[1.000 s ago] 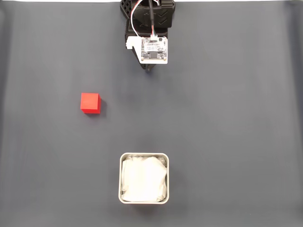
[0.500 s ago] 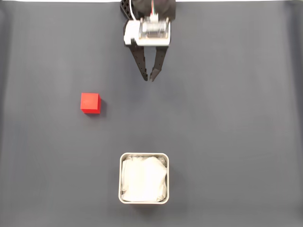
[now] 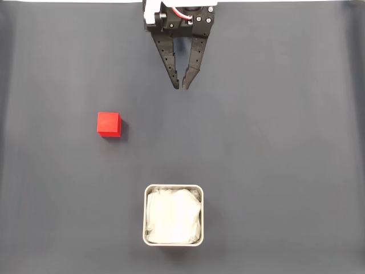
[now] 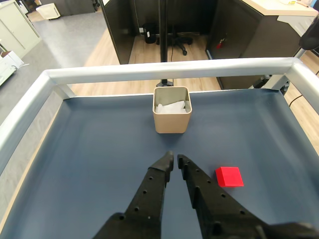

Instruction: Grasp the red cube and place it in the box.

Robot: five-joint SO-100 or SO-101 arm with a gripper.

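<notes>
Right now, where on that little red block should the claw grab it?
Probably from straight above, one finger on each of two opposite flat sides of the red cube. It sits flat and alone on the mat, every side free. The claw, nearly closed, would need to open wider first.

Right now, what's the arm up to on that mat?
A single arm is hovering over a dark mat with its gripper nearly closed and holding nothing. The red cube sits untouched on the mat, off to the left in the fixed view and to the right of the gripper in the wrist view. The box, lined with white crumpled material, stands apart from both, straight ahead of the gripper in the wrist view. No grasp has happened yet.
</notes>
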